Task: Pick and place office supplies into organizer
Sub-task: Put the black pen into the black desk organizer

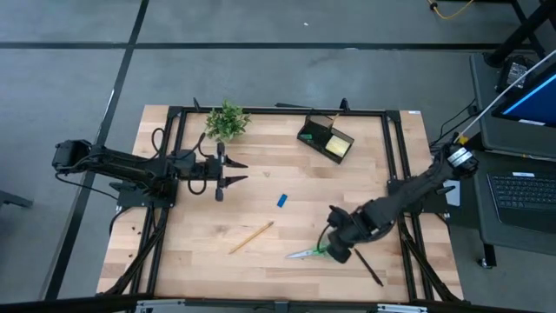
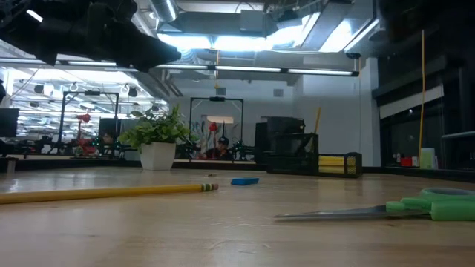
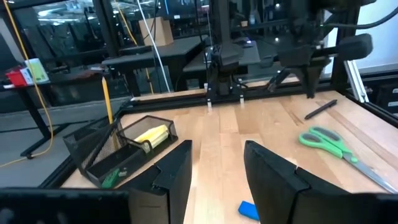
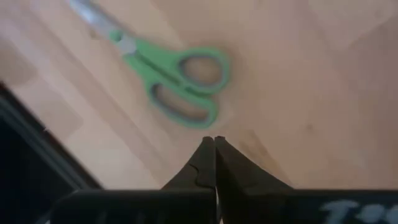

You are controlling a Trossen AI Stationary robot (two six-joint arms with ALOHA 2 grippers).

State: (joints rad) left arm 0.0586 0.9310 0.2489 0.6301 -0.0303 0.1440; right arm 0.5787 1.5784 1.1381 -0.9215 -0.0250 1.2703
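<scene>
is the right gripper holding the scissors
No, the right gripper is shut on nothing, with the scissors lying flat on the table just beyond its fingertips.

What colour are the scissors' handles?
Green, on the scissors, clearest in the right wrist view.

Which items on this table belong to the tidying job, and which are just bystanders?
Job items: organizer holding a yellow sticky-note pad, green-handled scissors, pencil, blue eraser, black pen.

Bystanders: potted plant, laptop off the table's right side.
</scene>
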